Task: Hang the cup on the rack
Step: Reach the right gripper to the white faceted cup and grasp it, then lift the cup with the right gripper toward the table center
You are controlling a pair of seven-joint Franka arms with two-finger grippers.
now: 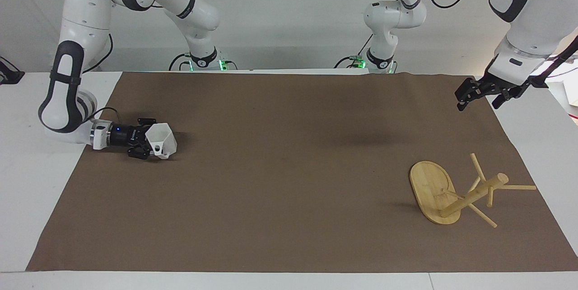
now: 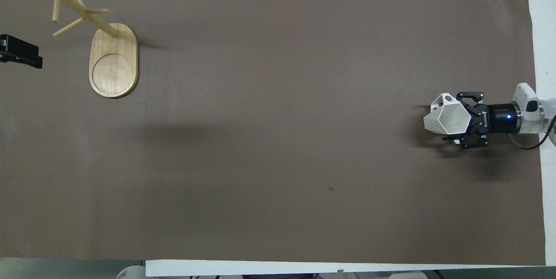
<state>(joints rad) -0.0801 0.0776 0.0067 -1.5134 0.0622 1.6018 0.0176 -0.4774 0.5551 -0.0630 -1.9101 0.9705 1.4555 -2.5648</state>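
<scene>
Right claw [image 2: 461, 119] spread around cup [image 2: 449, 119] (mouth up); rack [image 2: 114, 59] toward left arm's end.

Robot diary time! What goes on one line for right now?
stage: reaching | right gripper: open, fingers around cup on mat | left gripper: waiting above mat corner | rack: empty, at left arm's end

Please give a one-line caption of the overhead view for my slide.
Open right hand straddles the white cup; the bamboo rack stands toward the left arm's end.
</scene>
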